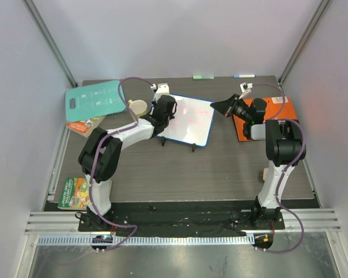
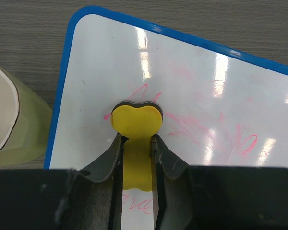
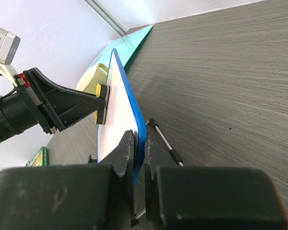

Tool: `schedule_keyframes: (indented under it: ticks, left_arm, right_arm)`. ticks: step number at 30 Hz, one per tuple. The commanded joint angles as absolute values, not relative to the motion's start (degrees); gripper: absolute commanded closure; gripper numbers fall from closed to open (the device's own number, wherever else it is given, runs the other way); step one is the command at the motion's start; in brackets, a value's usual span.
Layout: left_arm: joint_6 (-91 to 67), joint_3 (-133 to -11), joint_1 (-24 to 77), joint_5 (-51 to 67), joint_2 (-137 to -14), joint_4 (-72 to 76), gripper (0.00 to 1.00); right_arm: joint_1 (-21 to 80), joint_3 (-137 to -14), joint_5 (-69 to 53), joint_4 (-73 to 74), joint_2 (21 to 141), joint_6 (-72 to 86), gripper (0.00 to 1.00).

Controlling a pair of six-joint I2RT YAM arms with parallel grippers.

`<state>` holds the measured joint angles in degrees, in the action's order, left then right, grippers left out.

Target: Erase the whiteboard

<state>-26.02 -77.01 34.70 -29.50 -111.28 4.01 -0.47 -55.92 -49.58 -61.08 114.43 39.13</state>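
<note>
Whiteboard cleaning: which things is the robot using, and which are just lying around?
For the job: whiteboard, yellow eraser.
Just lying about: teal cutting board, orange folder, cup, green book.

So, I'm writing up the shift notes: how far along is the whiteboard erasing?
Set-up looks done: the right gripper pinches the blue edge of the whiteboard, and the left gripper is shut on a yellow eraser. In hand: the eraser is pressed against the board near its left side. Left: nearly all of it. Red scribbles spread to the right of the eraser, and a few show below it.
</note>
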Motion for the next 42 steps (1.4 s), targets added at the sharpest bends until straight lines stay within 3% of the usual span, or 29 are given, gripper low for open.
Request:
schedule_keyframes:
  ticks: [1,11,26,33,42]
  left_arm:
    - [-22.6,-75.2,34.4,-24.0,-113.0,2.4,1.00]
    - [-20.4,-80.4,44.8,-24.8,-119.7,1.6,1.00]
    - [-29.3,-62.7,34.4,-24.1,-107.1,8.1,1.00]
    - [-28.9,-65.9,35.8,-21.8,-110.1,7.0,1.00]
    - [-25.9,-75.1,47.5,-24.0,-117.8,6.5,1.00]
  right_arm:
    - [-1.5,-57.7,-56.6,-71.0,115.3,35.8,0.99]
    - [-1.5,-57.6,-56.0,-70.9,115.1,35.9,0.98]
    - [-1.4,-57.4,-56.2,-71.9,115.1,36.5,0.99]
    - [-1.4,-56.8,-54.3,-69.9,114.3,34.5,0.99]
    - [-1.4,-56.5,-53.8,-69.1,113.9,34.0,0.99]
